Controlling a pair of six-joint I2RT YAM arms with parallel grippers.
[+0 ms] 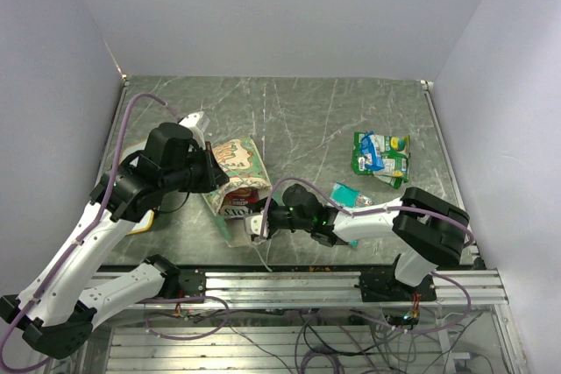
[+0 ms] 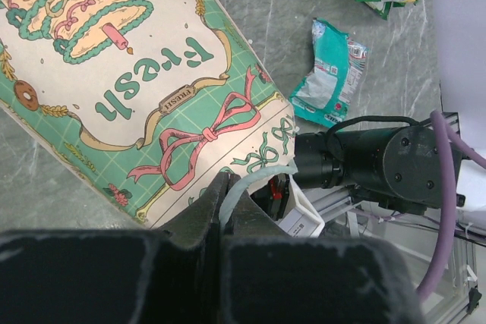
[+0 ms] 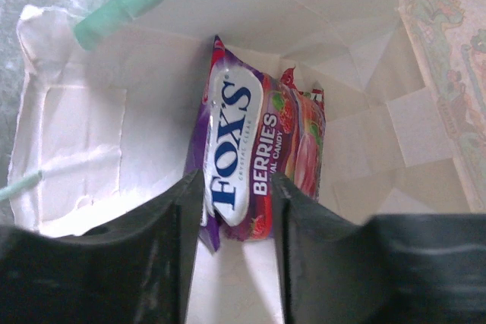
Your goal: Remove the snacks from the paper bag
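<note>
The green printed paper bag lies on its side, mouth toward the near edge. My left gripper is shut on its pale green handle. My right gripper is inside the bag's mouth, and it stands open. The near end of a purple Fox's berries snack packet lies between its fingers on the cream inside of the bag. Outside the bag lie a teal packet and green-and-white packets at the right.
A yellow-edged flat thing peeks out under my left arm. An aluminium rail runs along the near table edge. White walls close in the left, back and right sides.
</note>
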